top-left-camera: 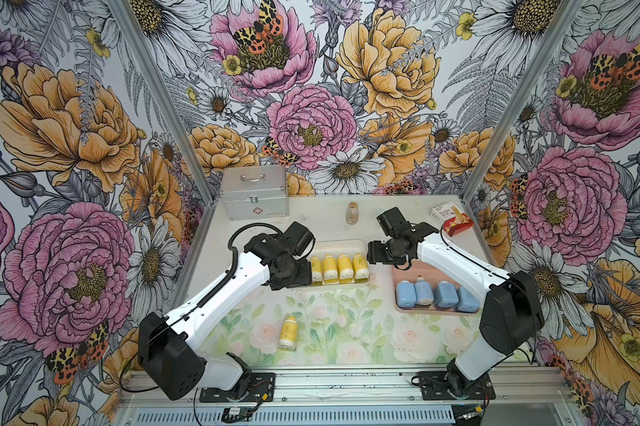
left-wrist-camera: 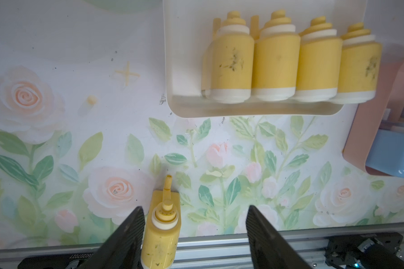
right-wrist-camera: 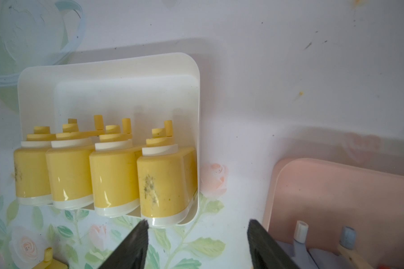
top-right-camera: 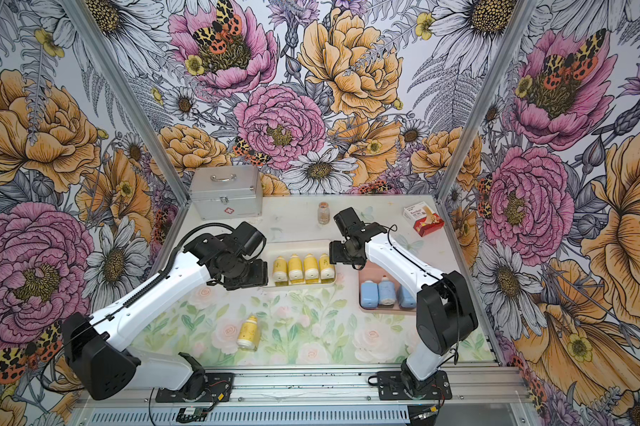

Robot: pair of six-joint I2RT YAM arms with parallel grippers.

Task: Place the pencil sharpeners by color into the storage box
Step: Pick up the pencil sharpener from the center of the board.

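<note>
Both grippers look empty from my end. Left gripper (left-wrist-camera: 194, 208): fingers spread, nothing between them, hanging at the left end of the cream tray (top-left-camera: 333, 242). Right gripper (right-wrist-camera: 198, 222): also spread and empty, over the gap between the cream tray and the pink tray (top-left-camera: 421, 311). Four yellow sharpeners (top-left-camera: 338, 268) sit side by side in the cream tray, four blue sharpeners (top-left-camera: 436, 294) in the pink one. One loose yellow sharpener (top-left-camera: 288, 332) lies on the floral mat (top-left-camera: 348, 332), well apart from both trays.
</note>
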